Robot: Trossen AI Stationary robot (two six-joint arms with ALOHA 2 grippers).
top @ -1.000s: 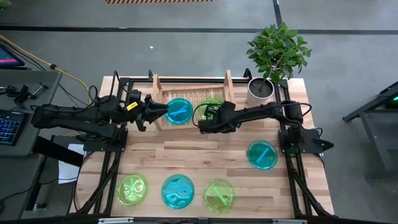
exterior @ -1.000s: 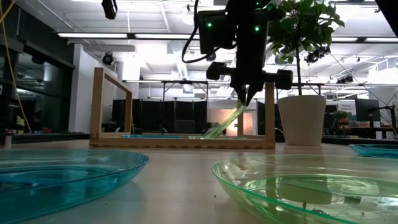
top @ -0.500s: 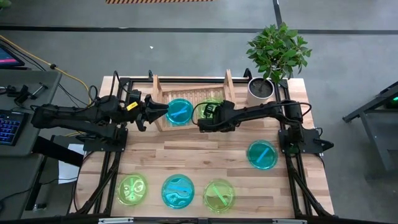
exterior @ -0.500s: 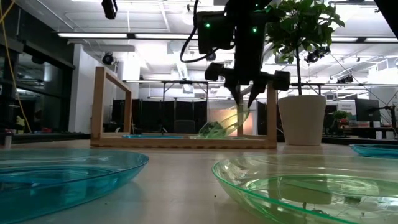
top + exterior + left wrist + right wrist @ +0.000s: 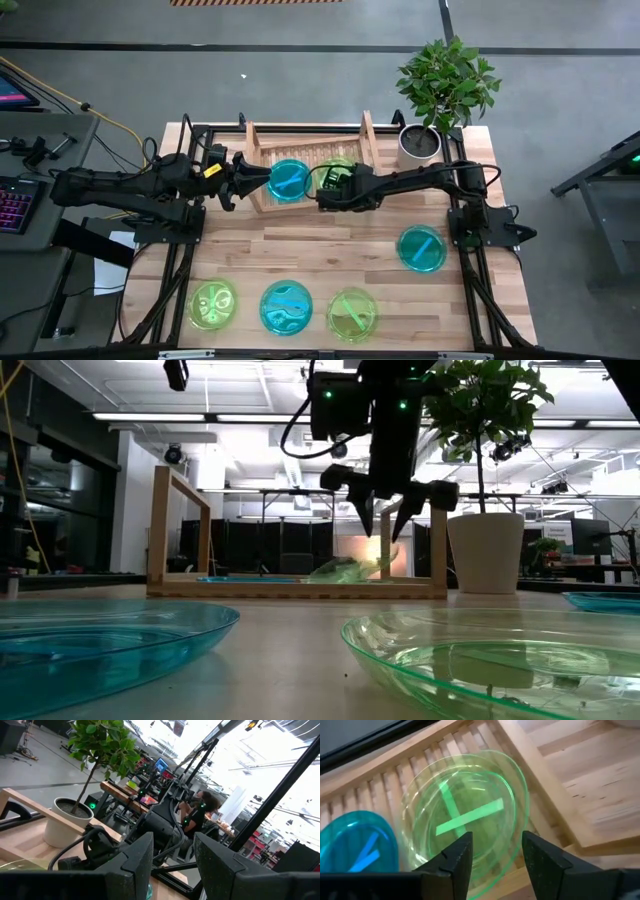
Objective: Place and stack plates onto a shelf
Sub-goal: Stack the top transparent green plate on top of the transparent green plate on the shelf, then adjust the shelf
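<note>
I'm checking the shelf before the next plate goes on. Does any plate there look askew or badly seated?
Yes. The green plate on the shelf looks tilted, one edge raised against the slats rather than flat, next to the blue plate. The right gripper hangs open just above it. The left gripper waits beside the shelf.

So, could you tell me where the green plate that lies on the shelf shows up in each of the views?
High view: the green plate lies on the shelf, right of the blue plate, partly under the right gripper.
Low view: low between the shelf's posts, below the open right gripper.
Left wrist view: only its rim, at the lower left edge.
Right wrist view: centre, on the slats, just beyond the fingers.
Shared landmark: the blue plate beside it.
</note>
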